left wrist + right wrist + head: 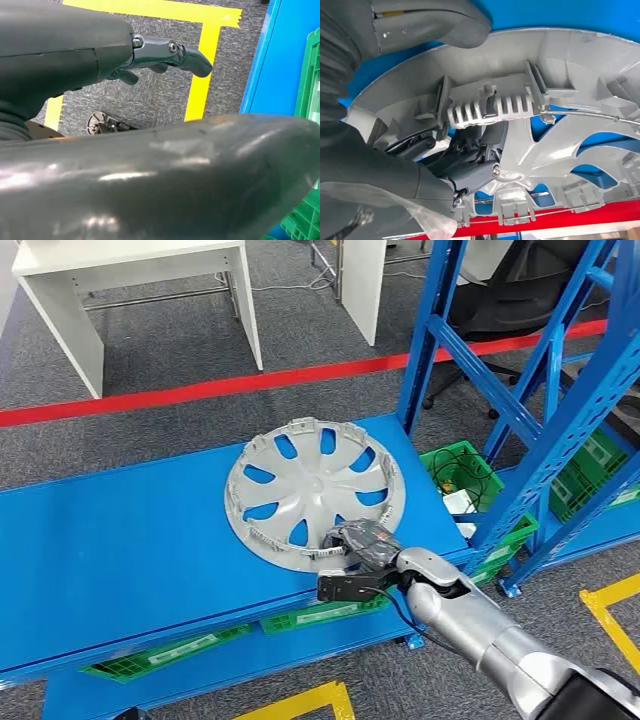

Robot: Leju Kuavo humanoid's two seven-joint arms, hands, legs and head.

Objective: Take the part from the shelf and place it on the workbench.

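So, starting at the far left of the head view, there's a white table [136, 270] standing up around 10 o'clock on the grey carpet, with a strip of red floor tape [189, 392] running across in front of it. Below that comes the wide flat blue metal shelf deck [113, 540], and on it, a bit right of the middle, lies the round silver-grey plastic hubcap with spoke cutouts [313, 490], flat with its clipped rim facing up. The right hand [355, 560] comes in from about 5 o'clock on its silver arm and has hold of the hubcap's near rim; in the right wrist view the dark fingers [471, 170] are tucked inside the rim by a ribbed clip while the thick grey thumb [433, 22] sits on the outside, so it's pinching the edge. Right of that stand the blue shelf uprights [543, 390], with green plastic crates [460, 475] down by their feet. The left hand [166, 52] hangs over carpet and yellow floor tape [200, 75], fingers loosely out and holding nothing.
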